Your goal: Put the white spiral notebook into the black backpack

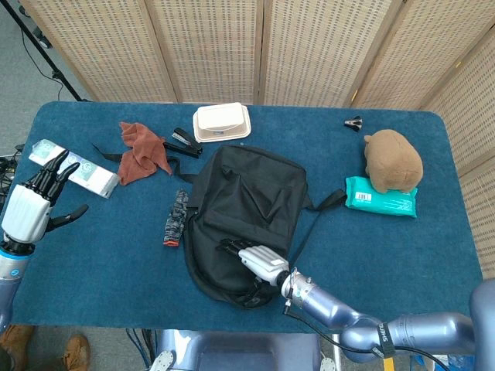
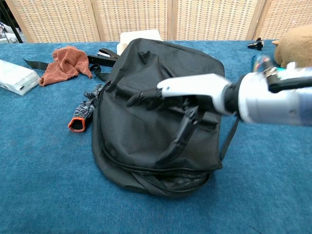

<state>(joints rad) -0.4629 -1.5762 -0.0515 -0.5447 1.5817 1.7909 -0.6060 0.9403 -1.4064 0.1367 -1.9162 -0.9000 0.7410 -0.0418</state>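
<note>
The black backpack (image 1: 247, 197) lies flat in the middle of the blue table (image 1: 433, 255), its flap down over the opening. The white spiral notebook is hidden from both views. My right hand (image 1: 255, 259) lies over the near part of the backpack (image 2: 141, 136), fingers spread and stretched toward the left, thumb pointing down onto the fabric; the right hand (image 2: 187, 92) holds nothing. My left hand (image 1: 31, 210) hovers at the table's far left edge, fingers apart and empty. It does not show in the chest view.
A rust cloth (image 1: 139, 151), a black stapler (image 1: 184, 141) and a white container (image 1: 222, 122) lie behind the backpack. A grey glove with an orange cuff (image 1: 175, 218) is beside it. A white packet (image 1: 73, 166) sits far left; a brown plush (image 1: 394, 158) on a teal pack (image 1: 380, 197) far right.
</note>
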